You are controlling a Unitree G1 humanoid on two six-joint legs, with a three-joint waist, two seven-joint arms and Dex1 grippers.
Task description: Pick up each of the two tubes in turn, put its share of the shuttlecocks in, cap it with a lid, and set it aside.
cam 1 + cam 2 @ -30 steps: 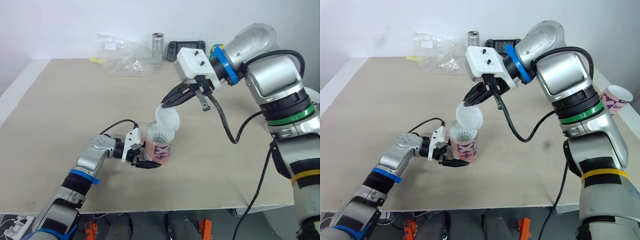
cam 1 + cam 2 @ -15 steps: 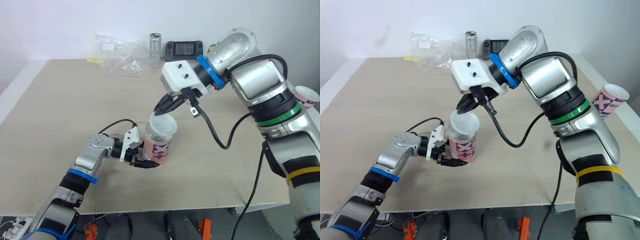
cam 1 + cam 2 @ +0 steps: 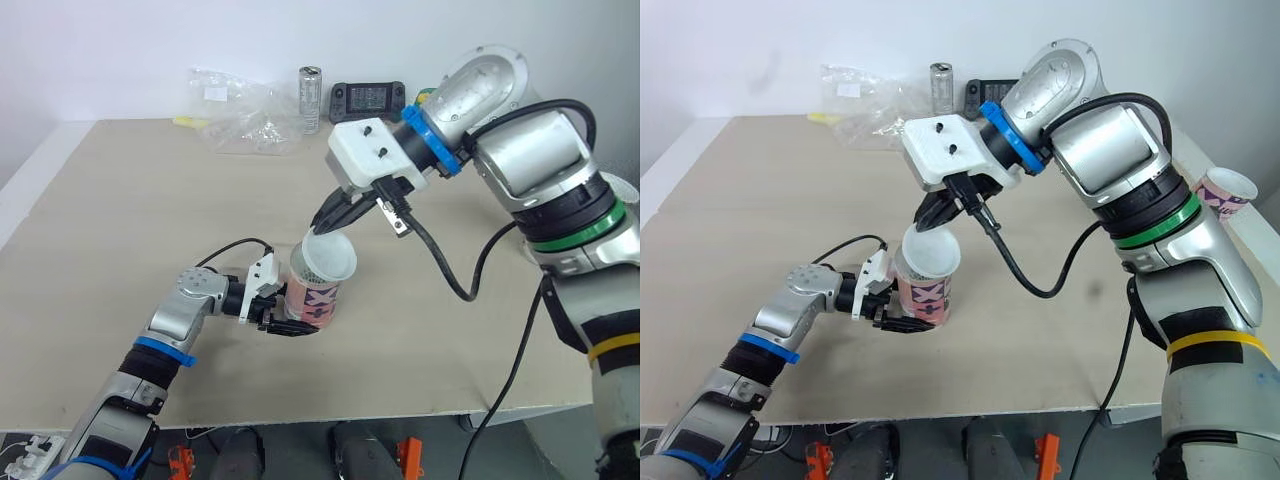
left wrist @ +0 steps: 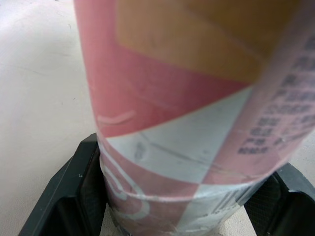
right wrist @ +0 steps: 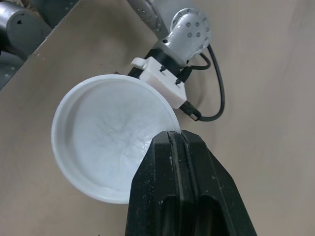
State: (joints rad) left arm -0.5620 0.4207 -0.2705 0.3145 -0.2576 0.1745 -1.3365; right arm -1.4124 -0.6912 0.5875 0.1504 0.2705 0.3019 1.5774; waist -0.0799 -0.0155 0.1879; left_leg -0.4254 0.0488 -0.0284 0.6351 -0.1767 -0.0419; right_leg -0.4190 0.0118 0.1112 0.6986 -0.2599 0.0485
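A pink-and-white tube (image 3: 314, 297) stands upright on the table, and my left gripper (image 3: 298, 318) is shut on its lower part. In the left wrist view the tube (image 4: 187, 123) stands between the two black fingers (image 4: 78, 187). My right gripper (image 3: 330, 214) is shut on the rim of a white translucent lid (image 3: 329, 257). The lid sits tilted over the tube's mouth, and I cannot tell whether it is seated. The right wrist view looks into the lid's hollow side (image 5: 106, 147). A second pink tube (image 3: 1224, 191) stands at the table's far right edge.
At the back of the table (image 3: 120, 220) lie a crumpled clear plastic bag (image 3: 243, 118), a silver can (image 3: 315, 98), a black handheld console (image 3: 372, 97) and a small yellow item (image 3: 193, 120). The right arm's black cable (image 3: 450, 270) hangs over the table's middle.
My right gripper has brought the lid down from above the tube onto its mouth. The left gripper and the tube have stayed put. The camera has shifted a little.
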